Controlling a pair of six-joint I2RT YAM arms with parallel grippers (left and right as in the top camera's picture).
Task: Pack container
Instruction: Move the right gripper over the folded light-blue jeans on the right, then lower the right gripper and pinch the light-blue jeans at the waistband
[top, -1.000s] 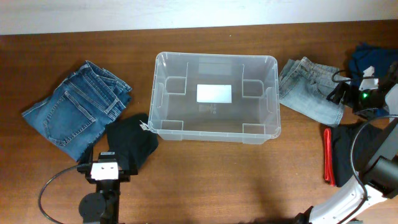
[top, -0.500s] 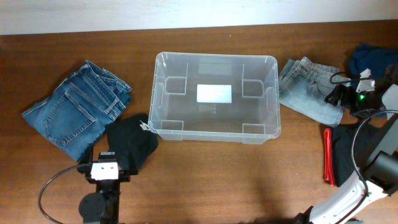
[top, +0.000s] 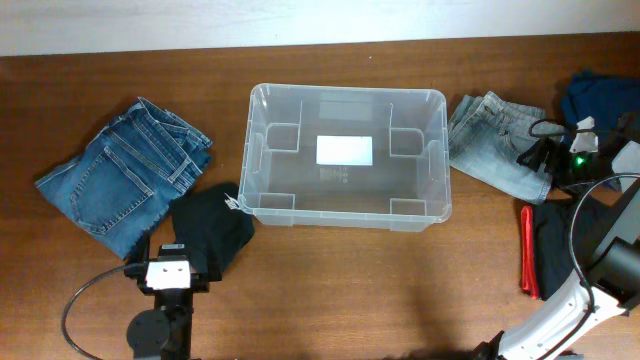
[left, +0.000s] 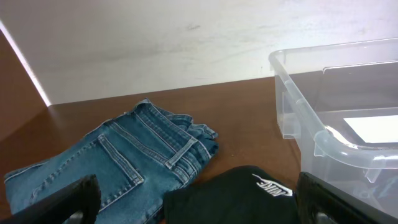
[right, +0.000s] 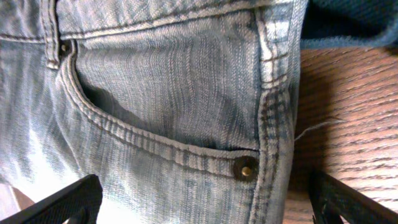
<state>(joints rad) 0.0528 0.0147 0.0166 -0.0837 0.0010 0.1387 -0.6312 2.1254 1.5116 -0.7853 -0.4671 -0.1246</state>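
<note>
The container (top: 345, 91) is a clear plastic bin at the table's middle, with nothing in it and a white label (top: 344, 150) on its base. Its near corner (left: 323, 140) shows in the left wrist view. My left gripper (top: 176, 256) hangs open at the front left, over a black Nike garment (left: 249, 199) that lies on the table well below its fingers (left: 68, 199). My right gripper (top: 535, 154) stands open low over folded light-blue jeans (top: 490, 140) to the right of the container. Its fingertips (right: 62, 202) straddle the jeans' pocket (right: 180, 118).
Folded dark-blue jeans (top: 125, 175) lie left of the container, beside the black garment (top: 210, 230). At the far right are a dark-blue garment (top: 600, 98) and a black garment with a red strip (top: 527, 250). A pale wall (left: 155, 43) backs the table.
My right gripper has shifted a little to the left over the light-blue jeans. The left arm and the clothes have not moved.
</note>
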